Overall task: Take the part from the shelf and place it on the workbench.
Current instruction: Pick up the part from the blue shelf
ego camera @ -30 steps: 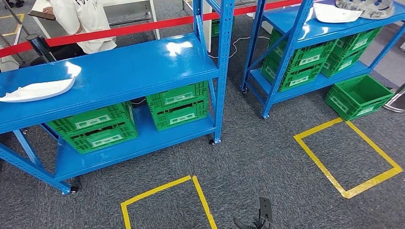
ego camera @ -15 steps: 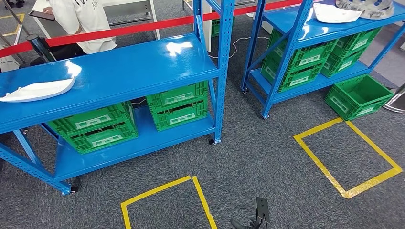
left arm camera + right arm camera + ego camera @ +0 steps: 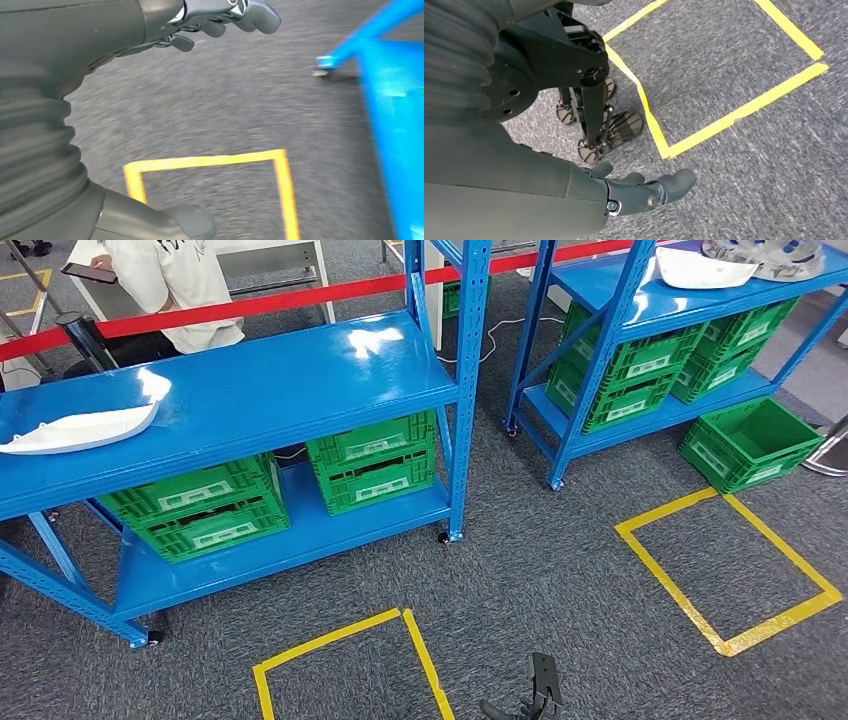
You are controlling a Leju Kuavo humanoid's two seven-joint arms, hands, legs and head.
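The near blue rack (image 3: 250, 390) stood well ahead of both hands, the white part (image 3: 80, 427) lying on its top shelf at the left end. The left hand (image 3: 150, 30) hung empty over yellow floor tape (image 3: 210, 161), fingers loosely apart. The right hand (image 3: 589, 195) hung empty too, fingers loosely extended.

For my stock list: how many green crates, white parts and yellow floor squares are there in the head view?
Green crates: 9, with 4 in the left shelf, 4 in the right shelf and 1 on the floor
White parts: 2
Yellow squares: 2
Total: 13
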